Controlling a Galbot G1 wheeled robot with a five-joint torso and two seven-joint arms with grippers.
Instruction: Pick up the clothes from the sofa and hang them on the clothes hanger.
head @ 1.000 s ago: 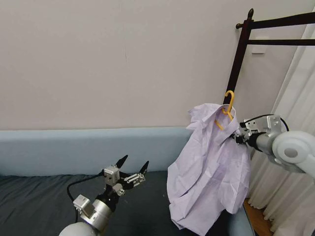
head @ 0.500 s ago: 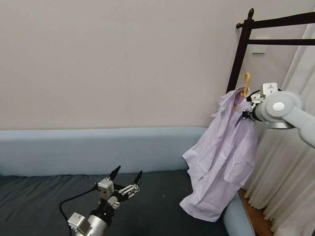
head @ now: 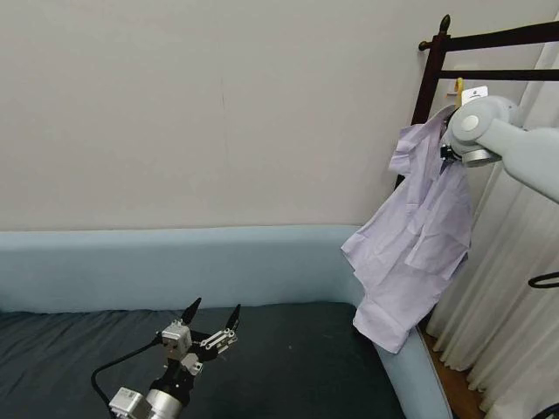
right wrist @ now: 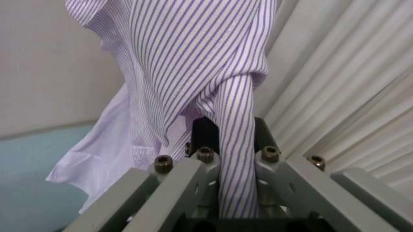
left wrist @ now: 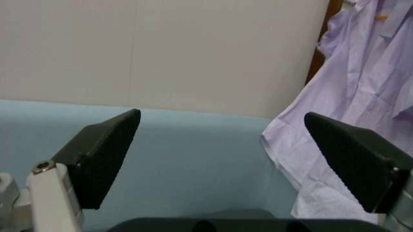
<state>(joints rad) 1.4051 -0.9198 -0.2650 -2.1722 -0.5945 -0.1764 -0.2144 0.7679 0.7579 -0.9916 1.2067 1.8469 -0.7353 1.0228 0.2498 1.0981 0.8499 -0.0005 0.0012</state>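
Shirt (head: pixel 410 244), light, limp and slippery, hangs at two o'clock. The right gripper (right wrist: pixel 231 140) has its fingers clamped on a top fold. The left gripper (head: pixel 213 312) has its fingers apart at seven.

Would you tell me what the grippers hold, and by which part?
Right gripper pinches the striped shirt by a fold near its top; left gripper open, empty.

A: Left arm, pose?

B: Low, reaching forward over the sofa (head: pixel 306 349) seat. Left gripper (head: pixel 215 307) points up and away from the body. Jaws spread wide, nothing between them.

A: Right arm?

B: Raised high on the right side, forearm slanting up and inward, wrist at the top of the reach. Right gripper (right wrist: pixel 233 137) has its jaws clamped on a bunched fold of the shirt (head: pixel 419 236).
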